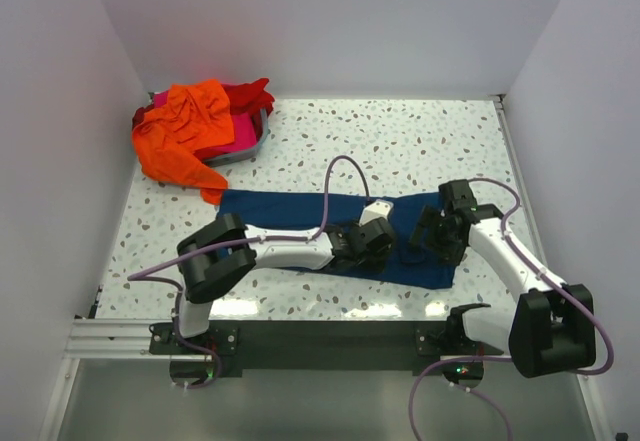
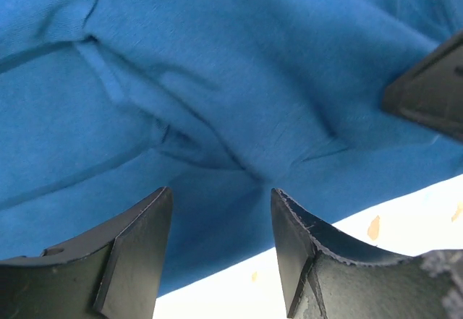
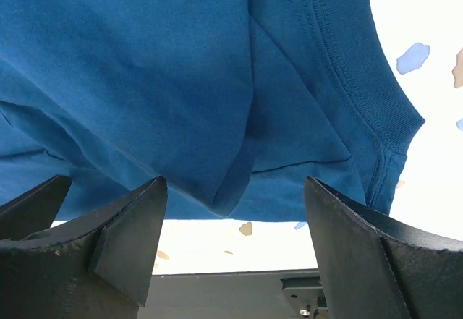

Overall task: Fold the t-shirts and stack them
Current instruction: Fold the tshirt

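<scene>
1. Near edge: both arms are bolted at the near side of the bench (image 1: pixel 400 141), a white speckled surface, and both reach forward over it.

2. Left claw (image 2: pixel 221 192): fingers spread, with nothing between them. It sits low over the right half of the navy t-shirt (image 1: pixel 275 209). The wrist view shows creased blue cloth ahead of the fingertips and a strip of bare bench at the shirt's edge. Whether the fingertips touch the cloth cannot be determined.

3. Right claw (image 3: pixel 233 185): fingers spread wide, gripping nothing. It is over the right end of the same shirt, just beside the left claw. The wrist view shows overlapping cloth layers and the ribbed collar at the right side, with bare bench beyond.

4. Navy t-shirt: lies flat across the middle of the bench as a long folded band, running from left of centre to the right arm.

5. Far left corner: a grey tray (image 1: pixel 252 147) holds the remaining shirts in a loose heap. The orange t-shirt (image 1: pixel 185 131) lies on top and spills over the tray's near rim onto the bench, its tip close to the navy shirt's left end. The pink t-shirt (image 1: pixel 238 142) shows beneath it, and the red t-shirt (image 1: pixel 252 94) sits at the back.
</scene>
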Robot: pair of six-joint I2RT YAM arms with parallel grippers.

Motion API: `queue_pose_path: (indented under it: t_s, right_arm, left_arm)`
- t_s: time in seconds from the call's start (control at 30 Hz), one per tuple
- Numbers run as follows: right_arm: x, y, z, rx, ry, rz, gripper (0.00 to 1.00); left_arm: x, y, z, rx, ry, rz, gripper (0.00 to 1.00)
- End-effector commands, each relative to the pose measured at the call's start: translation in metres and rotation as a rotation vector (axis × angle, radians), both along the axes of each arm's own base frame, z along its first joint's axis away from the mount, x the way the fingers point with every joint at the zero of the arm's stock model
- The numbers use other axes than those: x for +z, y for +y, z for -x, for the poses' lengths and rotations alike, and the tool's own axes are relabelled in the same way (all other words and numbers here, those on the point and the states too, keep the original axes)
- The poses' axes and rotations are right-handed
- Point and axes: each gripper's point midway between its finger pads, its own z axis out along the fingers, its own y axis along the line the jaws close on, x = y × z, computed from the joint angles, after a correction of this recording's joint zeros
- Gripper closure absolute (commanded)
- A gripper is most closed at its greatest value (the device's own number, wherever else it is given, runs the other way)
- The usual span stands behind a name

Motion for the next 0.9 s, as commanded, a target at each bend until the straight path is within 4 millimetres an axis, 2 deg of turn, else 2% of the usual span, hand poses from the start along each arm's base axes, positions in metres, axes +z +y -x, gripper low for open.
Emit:
queue_pose_path:
  t_s: [0.0, 0.13, 0.5, 0.8, 0.87]
  right_arm:
    - [0.003, -0.003, -0.006, -0.023, -0.048, 0.003, 0.21]
    - [0.001, -0.004, -0.005, -0.011, -0.048, 0.002, 0.21]
    - [-0.001, -0.003, -0.003, 0.005, -0.055, -0.007, 0.21]
    - [-0.003, -0.003, -0.001, 0.014, -0.054, -0.013, 0.21]
    - [-0.003, -0.003, -0.001, 0.015, -0.054, -0.012, 0.21]
  left_arm:
    - [0.017, -0.026, -0.007, 0.036, -0.004, 0.097, 0.39]
    - [0.011, -0.034, -0.008, 0.051, 0.009, 0.101, 0.39]
    - [0.021, -0.046, -0.012, 0.079, 0.008, 0.152, 0.46]
    - [0.011, -0.050, -0.013, 0.083, 0.021, 0.128, 0.55]
    - [0.004, -0.046, -0.013, 0.086, 0.027, 0.099, 0.55]
